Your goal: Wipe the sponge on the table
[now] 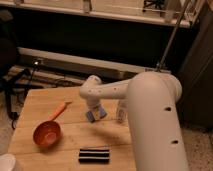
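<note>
The light-blue sponge (95, 114) sits at the tip of my gripper (93, 110), which is shut on it near the middle of the light wooden table (42, 102). My white arm reaches in from the right and bends down over the tabletop. The sponge looks slightly raised off the wood, with a faint shadow below and to its right. The fingers themselves are mostly hidden behind the sponge and the wrist.
An orange bowl (47, 134) with a long orange handle (61, 110) lies on the table's left part. A black block with white stripes (94, 155) lies near the front edge. A white round object (7, 164) shows at the bottom left corner. A dark chair stands left of the table.
</note>
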`<action>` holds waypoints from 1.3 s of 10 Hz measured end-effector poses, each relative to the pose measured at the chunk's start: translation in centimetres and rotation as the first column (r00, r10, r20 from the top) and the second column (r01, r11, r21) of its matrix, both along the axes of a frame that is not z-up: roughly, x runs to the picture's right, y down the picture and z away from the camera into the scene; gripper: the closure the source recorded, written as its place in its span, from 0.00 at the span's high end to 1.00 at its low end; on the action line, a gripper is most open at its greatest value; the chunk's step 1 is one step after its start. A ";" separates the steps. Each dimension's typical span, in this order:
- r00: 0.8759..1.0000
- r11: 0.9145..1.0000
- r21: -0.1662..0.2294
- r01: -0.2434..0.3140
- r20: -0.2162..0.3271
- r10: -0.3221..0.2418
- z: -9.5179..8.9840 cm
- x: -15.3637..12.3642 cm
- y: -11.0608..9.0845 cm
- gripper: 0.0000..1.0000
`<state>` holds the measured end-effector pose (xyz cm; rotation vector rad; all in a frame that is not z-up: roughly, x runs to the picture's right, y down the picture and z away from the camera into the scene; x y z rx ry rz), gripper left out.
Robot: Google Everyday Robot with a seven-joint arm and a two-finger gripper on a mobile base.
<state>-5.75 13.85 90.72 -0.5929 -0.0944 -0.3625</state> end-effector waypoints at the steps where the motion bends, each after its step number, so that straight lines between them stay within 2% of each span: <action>1: 1.000 1.000 -0.004 -0.012 -0.021 0.011 -0.4 1.3 0.3 0.31; 4: 0.995 0.998 -0.017 -0.063 -0.081 0.061 -2.4 4.7 1.5 0.31; 7: 0.990 0.994 -0.027 -0.103 -0.096 0.100 -4.9 5.6 3.2 0.31; 9: 0.988 0.991 -0.058 -0.121 -0.105 0.114 -6.8 6.0 5.8 0.31; 13: 0.987 0.984 -0.118 -0.132 -0.112 0.119 -9.2 6.0 10.0 0.31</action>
